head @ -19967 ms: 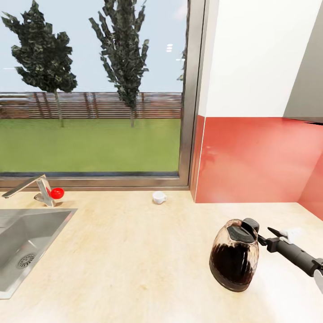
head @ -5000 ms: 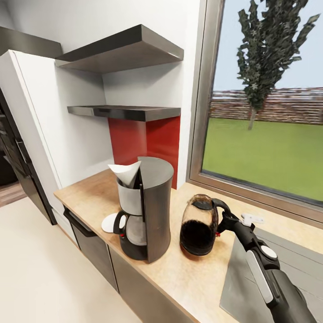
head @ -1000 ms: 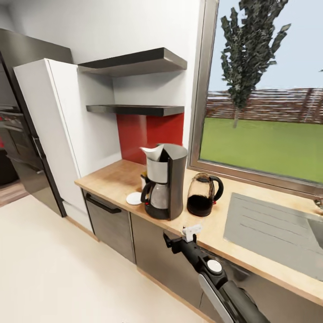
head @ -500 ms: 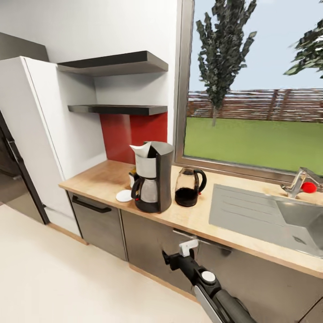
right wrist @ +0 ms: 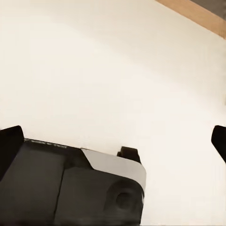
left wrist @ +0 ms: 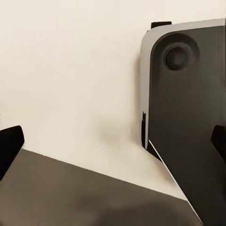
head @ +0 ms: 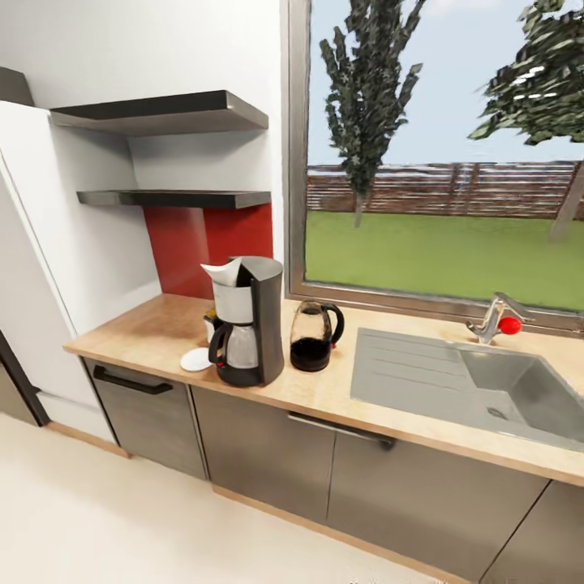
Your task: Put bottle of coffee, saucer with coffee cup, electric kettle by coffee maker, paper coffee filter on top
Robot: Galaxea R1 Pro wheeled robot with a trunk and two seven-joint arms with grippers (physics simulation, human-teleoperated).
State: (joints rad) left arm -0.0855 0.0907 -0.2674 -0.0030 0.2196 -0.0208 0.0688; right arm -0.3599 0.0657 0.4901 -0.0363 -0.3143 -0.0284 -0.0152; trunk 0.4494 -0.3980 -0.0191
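Ahead of me a pale wooden surface [head: 154, 324] runs along the wall over grey cabinets [head: 268, 454] with dark handles. A steel sink [head: 454, 381] with a tap [head: 492, 318] is set into it under a wide window [head: 442, 162] showing grass, trees and a fence. Two dark shelves [head: 162, 113] hang on the white wall above a red panel [head: 203, 243]. The floor [head: 97, 519] is cream.

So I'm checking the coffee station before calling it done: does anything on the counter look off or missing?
Nothing is spilled or tipped. The coffee maker and electric kettle stand upright side by side, the paper filter sits on top. The saucer lies bare beside the maker, with no cup on it.
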